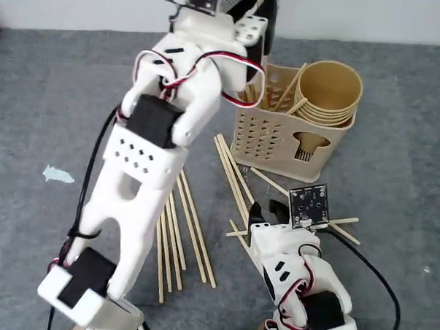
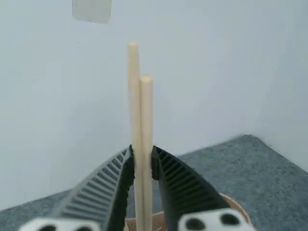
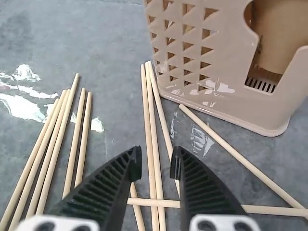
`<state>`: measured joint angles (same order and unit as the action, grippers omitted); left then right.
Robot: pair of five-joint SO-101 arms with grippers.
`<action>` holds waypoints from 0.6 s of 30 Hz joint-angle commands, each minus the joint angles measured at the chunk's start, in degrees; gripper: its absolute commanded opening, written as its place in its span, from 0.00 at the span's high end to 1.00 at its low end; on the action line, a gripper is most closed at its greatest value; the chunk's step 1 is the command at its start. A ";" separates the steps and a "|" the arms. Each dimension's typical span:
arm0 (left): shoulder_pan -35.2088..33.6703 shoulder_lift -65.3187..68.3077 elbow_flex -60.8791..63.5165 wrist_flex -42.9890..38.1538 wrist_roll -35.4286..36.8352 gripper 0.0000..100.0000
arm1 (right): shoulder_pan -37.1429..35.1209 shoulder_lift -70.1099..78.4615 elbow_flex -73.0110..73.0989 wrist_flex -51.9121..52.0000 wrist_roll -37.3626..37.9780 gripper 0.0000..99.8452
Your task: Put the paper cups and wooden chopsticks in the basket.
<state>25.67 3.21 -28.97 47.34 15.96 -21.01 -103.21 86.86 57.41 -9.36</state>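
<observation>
Wooden chopsticks (image 2: 139, 106), a pair, stand pinched in the left tool (image 2: 143, 156) above the basket (image 1: 272, 142) at the high view's upper centre. Released askew, they could hit the paper cups (image 1: 329, 93) and tip out. The right tool (image 3: 154, 166), slightly spread, hangs over loose sticks (image 3: 153, 120).

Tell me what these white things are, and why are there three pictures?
They are machines: a left robot arm and a right robot arm, at a grey table. One picture looks down from above. The other two come from small cameras on each arm's wrist. The pincer at an arm's tip is called the end effector. The left end effector is squeezed shut on two wooden chopsticks, up above the basket. The basket holds paper cups and a few chopsticks. Loose chopsticks lie on the table beside it, and the right end effector is open, low over some of them.
</observation>
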 commanded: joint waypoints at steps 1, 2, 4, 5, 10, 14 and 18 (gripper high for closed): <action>0.18 1.32 -1.63 -0.62 0.53 0.99 | 0.48 -0.75 -0.35 0.13 -0.62 0.89; 0.18 2.02 -1.54 -0.53 0.53 0.99 | 0.75 -0.75 -0.35 0.13 -0.70 0.89; 0.18 2.81 -0.13 -0.62 0.53 0.99 | 1.80 -0.75 -0.35 0.13 -0.79 0.88; 0.18 2.99 0.48 -0.62 0.53 0.99 | 2.33 -0.75 -0.44 0.13 -0.79 0.88; 0.18 2.99 2.33 0.26 0.53 0.98 | 2.68 -0.75 -0.44 0.13 -0.88 0.88; 0.26 2.99 1.10 5.71 0.62 0.86 | 2.68 -0.75 -0.35 0.13 -0.88 0.88; 0.18 1.49 -2.42 13.63 0.62 0.81 | 2.68 -0.75 -0.35 0.13 -0.88 0.88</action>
<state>25.41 6.90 -26.77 56.57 15.96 -18.90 -103.21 86.86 57.41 -9.63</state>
